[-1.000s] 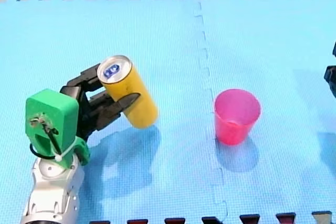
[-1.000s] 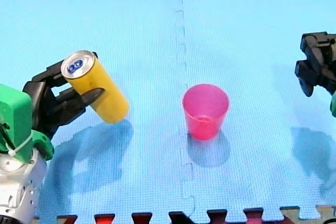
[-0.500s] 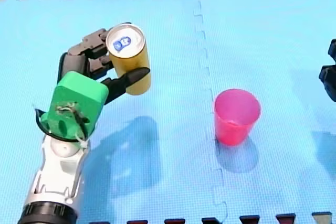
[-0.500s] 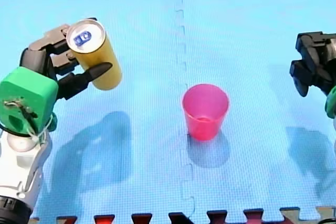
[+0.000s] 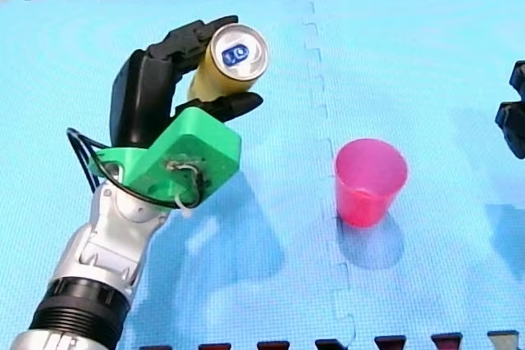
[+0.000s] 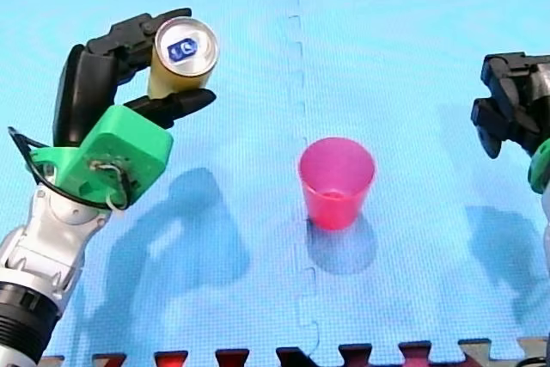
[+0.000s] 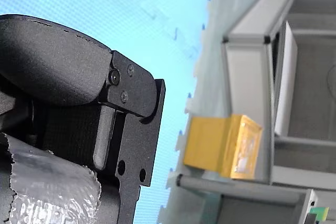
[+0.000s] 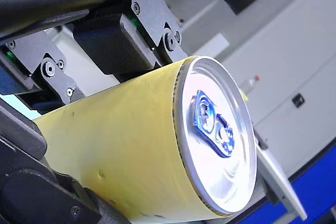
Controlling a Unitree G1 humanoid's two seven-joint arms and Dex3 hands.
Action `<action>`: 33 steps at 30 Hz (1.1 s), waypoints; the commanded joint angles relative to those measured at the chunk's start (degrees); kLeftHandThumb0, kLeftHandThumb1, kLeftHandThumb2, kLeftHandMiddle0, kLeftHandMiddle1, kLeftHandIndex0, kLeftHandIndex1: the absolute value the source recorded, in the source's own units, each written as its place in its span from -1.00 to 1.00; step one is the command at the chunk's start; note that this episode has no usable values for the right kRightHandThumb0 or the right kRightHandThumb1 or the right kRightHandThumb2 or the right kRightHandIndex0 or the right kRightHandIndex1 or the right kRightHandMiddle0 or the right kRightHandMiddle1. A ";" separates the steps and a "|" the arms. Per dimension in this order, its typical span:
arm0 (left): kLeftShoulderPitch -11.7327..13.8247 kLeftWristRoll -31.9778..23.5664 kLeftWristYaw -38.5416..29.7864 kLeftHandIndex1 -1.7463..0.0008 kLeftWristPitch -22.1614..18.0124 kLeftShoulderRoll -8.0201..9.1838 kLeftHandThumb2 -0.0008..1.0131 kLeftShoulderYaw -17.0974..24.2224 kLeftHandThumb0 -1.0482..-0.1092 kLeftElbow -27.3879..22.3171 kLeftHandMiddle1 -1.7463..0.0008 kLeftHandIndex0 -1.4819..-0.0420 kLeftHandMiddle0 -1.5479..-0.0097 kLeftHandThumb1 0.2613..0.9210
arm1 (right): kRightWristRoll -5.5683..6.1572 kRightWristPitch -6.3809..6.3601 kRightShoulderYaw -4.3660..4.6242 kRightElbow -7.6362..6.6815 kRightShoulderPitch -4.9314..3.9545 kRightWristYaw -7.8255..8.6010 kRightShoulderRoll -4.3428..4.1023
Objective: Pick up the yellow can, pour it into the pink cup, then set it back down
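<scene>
My left hand (image 5: 201, 79) is shut on the yellow can (image 5: 230, 61), holding it lifted above the blue mat at the left. The can is tilted so its silver top with a blue tab faces the head cameras. The second wrist view shows that can (image 8: 136, 166) close up between black fingers (image 8: 121, 35). A pink cup (image 5: 369, 182) stands upright on the mat to the right of the can, well apart from it. My right hand (image 6: 511, 109) hangs at the far right edge with its fingers open and nothing in them.
The blue foam mat (image 5: 271, 284) has a puzzle seam running front to back just left of the cup. In the first wrist view, a yellow block (image 7: 223, 145) sits on a grey frame beyond the mat's edge.
My left hand has raised the can and carried it rightward and farther back, tipping its top more toward the cameras. The cup has not moved. The right hand barely shifted.
</scene>
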 commanded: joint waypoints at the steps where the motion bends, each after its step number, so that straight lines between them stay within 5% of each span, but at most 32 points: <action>1: -0.75 0.56 0.56 1.00 0.67 0.22 -1.00 -0.76 0.42 -1.10 1.00 -0.65 -0.73 0.42 | 0.09 -0.16 -0.14 0.05 -0.07 -0.15 -0.01; 10: -2.16 1.58 0.52 1.00 5.23 -1.22 -1.00 -3.12 0.41 -3.33 1.00 -0.64 -0.71 0.40 | -0.15 -0.03 0.01 0.20 -0.11 -0.46 0.25; 19: -4.23 2.70 1.67 1.00 4.66 -2.67 -1.00 -5.45 0.39 -1.25 1.00 -0.64 -0.72 0.40 | 0.29 0.52 -0.44 0.35 -0.35 0.16 0.49; 25: -5.92 4.09 3.10 1.00 3.91 -2.54 -0.99 -6.94 0.16 0.94 1.00 -0.62 -0.73 0.46 | 0.15 0.52 -0.41 0.38 -0.46 -0.03 0.82; 33: -7.90 6.52 4.51 1.00 3.22 -2.15 -0.99 -9.12 0.10 2.03 0.99 -0.58 -0.74 0.48 | -0.37 0.19 -0.03 0.40 -0.42 -0.56 1.19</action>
